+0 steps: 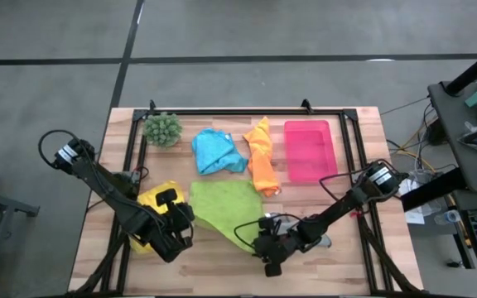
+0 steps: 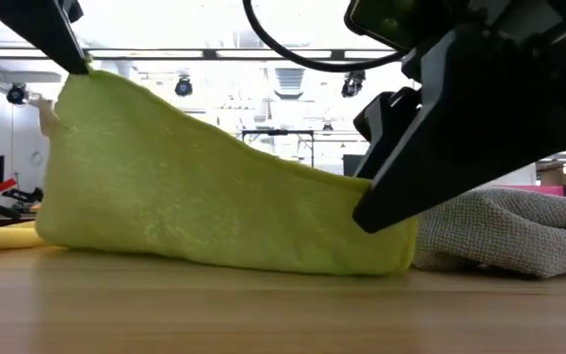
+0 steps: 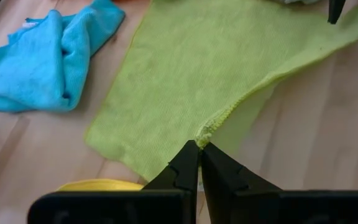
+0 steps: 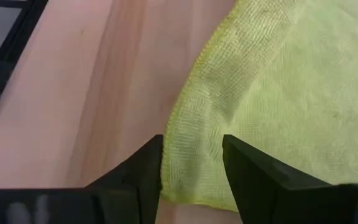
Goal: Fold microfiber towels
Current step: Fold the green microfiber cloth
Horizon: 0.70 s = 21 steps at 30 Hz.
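The lime green towel [image 1: 222,207] lies mid-table, lifted along its near edge between both grippers. My left gripper [image 3: 199,152] is shut on its near left corner, which stands highest in the low view [image 2: 82,79]. My right gripper [image 4: 191,165] is at its near right corner. From there the cloth hangs as a wall [image 2: 214,197] with its lower part on the table. The yellow towel [image 1: 151,199] lies under my left arm. The blue towel [image 1: 216,153] and orange towel [image 1: 262,157] lie crumpled farther back. The grey towel [image 2: 509,231] lies heaped beside my right gripper. My left gripper pinches the hemmed corner [image 3: 205,132] of the lime green towel between its two fingertips, slanting down from the table's near left. The corner is lifted clear; the cloth slopes away from it down to the table. My right gripper has the towel's near right corner [image 4: 191,149] loose between its two parted fingers, slanting down from the near right. The cloth fills the gap from finger [image 4: 151,168] to finger. This end sits lower than the other, with the towel's bottom on the table [image 2: 391,261].
A pink tray [image 1: 309,149] lies at the far right and a spiky green plant [image 1: 162,128] at the far left. A black frame [image 1: 247,112] runs along the table's far edge and sides. Bare wood shows along the near edge [image 1: 222,273].
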### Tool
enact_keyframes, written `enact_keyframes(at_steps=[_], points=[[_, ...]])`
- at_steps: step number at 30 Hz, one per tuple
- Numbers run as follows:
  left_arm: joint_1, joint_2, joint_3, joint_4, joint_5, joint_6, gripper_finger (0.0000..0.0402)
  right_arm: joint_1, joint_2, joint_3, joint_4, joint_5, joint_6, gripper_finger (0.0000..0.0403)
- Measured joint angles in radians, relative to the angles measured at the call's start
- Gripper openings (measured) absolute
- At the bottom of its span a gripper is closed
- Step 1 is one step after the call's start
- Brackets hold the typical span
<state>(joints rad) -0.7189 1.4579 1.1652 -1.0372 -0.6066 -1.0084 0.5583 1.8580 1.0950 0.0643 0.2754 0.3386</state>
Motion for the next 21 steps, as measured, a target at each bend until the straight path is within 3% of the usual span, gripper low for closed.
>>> enact_keyframes(at_steps=[4,9,15,21], points=[[0.0,0.0,0.0,0.002,0.002,-0.004,0.0,0.0,0.0,0.0,0.0,0.016,-0.017,0.0122],[0.0,0.0,0.0,0.006,0.045,-0.004,0.0,0.007,-0.007,0.014,-0.01,0.008,-0.08,0.0025],[-0.046,0.001,0.0,0.039,0.305,0.006,0.0,0.014,-0.076,0.049,-0.096,-0.086,-0.126,0.0009],[-0.108,0.012,0.0,0.303,0.47,0.055,0.0,0.017,-0.106,0.073,-0.111,-0.247,-0.166,0.0009]])
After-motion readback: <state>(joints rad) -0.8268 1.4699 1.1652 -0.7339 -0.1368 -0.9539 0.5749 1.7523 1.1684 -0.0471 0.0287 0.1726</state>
